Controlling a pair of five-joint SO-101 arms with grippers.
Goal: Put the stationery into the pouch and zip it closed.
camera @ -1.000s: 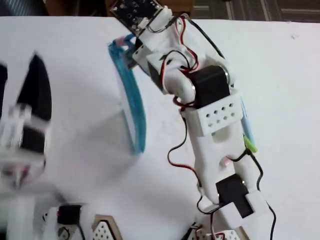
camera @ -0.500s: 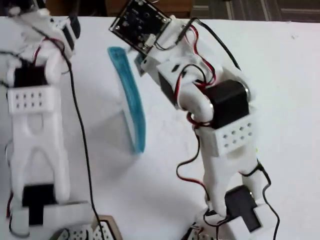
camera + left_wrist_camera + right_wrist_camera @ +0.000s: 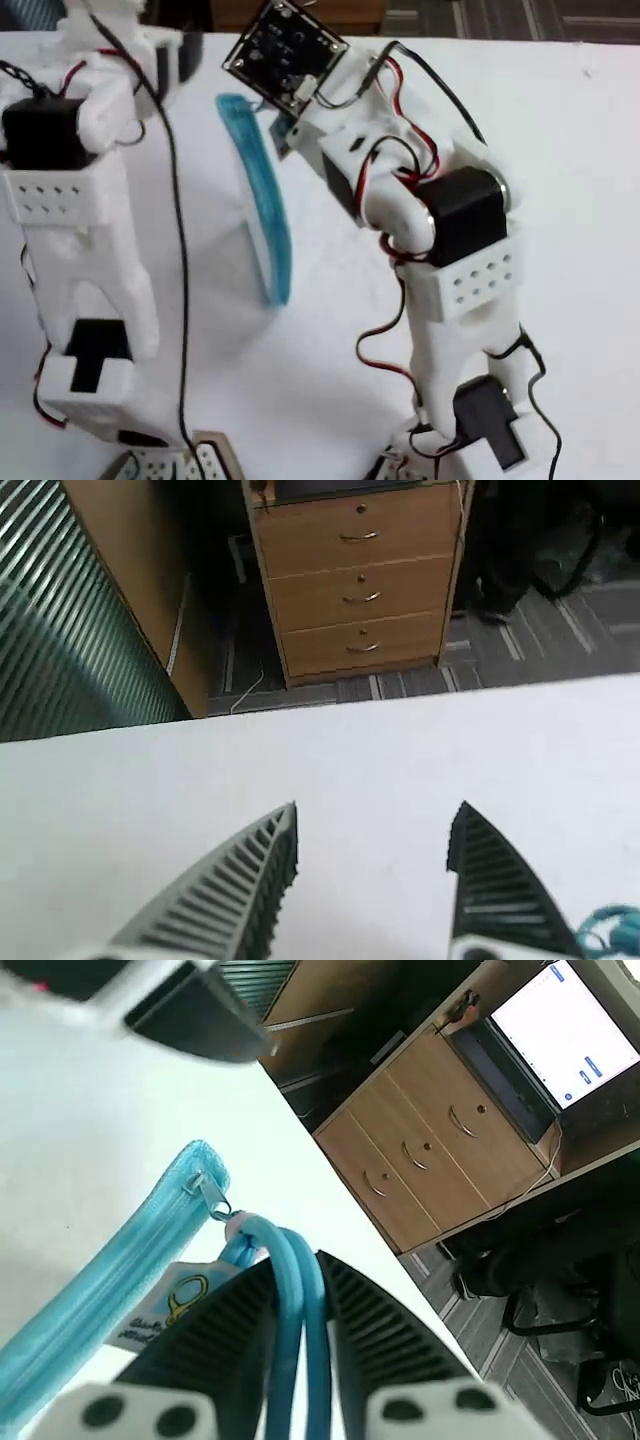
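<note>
Our right gripper (image 3: pixel 297 1263) pinches the blue pull loop (image 3: pixel 262 1238) of the pouch (image 3: pixel 265 215), likely for zipping it shut. Our left gripper (image 3: pixel 372 820) hangs open nearby, probably to steady it.

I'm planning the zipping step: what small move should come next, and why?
Probably bring the left tool, open above the table, over to pinch the pouch at its end beside the zipper pull. The right tool is shut on the blue loop at that pull, and nothing steadies the pouch, so a pull would likely drag it.
</note>
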